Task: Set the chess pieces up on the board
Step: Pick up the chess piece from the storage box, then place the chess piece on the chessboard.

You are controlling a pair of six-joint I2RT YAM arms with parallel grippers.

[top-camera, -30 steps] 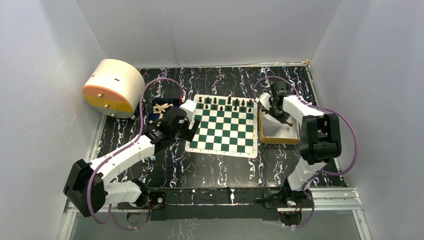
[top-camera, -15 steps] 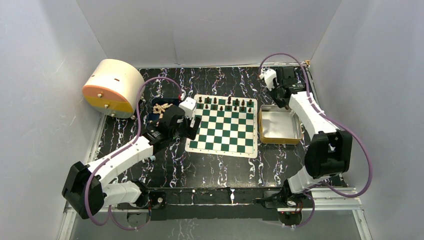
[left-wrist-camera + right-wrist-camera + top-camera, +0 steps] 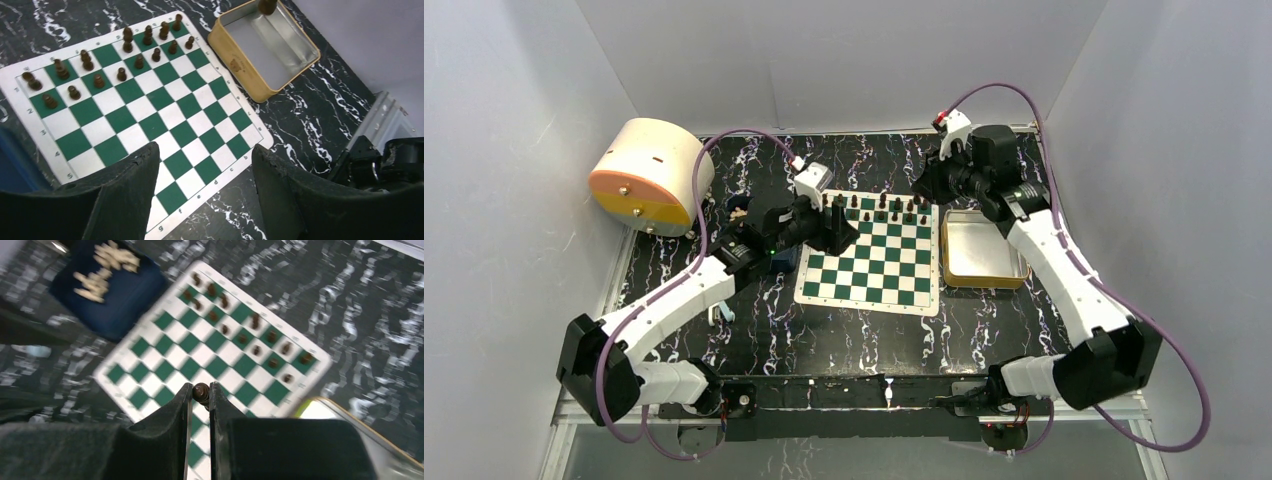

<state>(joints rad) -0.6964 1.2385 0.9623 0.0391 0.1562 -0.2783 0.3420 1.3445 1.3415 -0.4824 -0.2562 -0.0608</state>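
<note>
The green and white board [image 3: 864, 272] lies mid-table, with several dark chess pieces [image 3: 879, 208] on its two far rows. In the left wrist view those pieces [image 3: 122, 74] stand in the board's [image 3: 165, 115] top rows. My left gripper [image 3: 836, 232] hovers over the board's far left corner. It [image 3: 205, 150] is open with nothing between the fingers. My right gripper [image 3: 924, 186] hangs above the far right corner. It [image 3: 201, 387] is shut on one dark chess piece [image 3: 201, 393], high over the board [image 3: 200, 355].
A gold tin tray [image 3: 1016, 270] sits right of the board; its inside [image 3: 272, 47] looks bare. A blue pouch with pale pieces [image 3: 107, 285] lies left of the board. A cream and orange drum [image 3: 649, 175] stands far left.
My right gripper rose out of the tin tray and moved back and left, over the board's far right corner. My left gripper swung over the far left corner, jaws narrowing somewhat.
</note>
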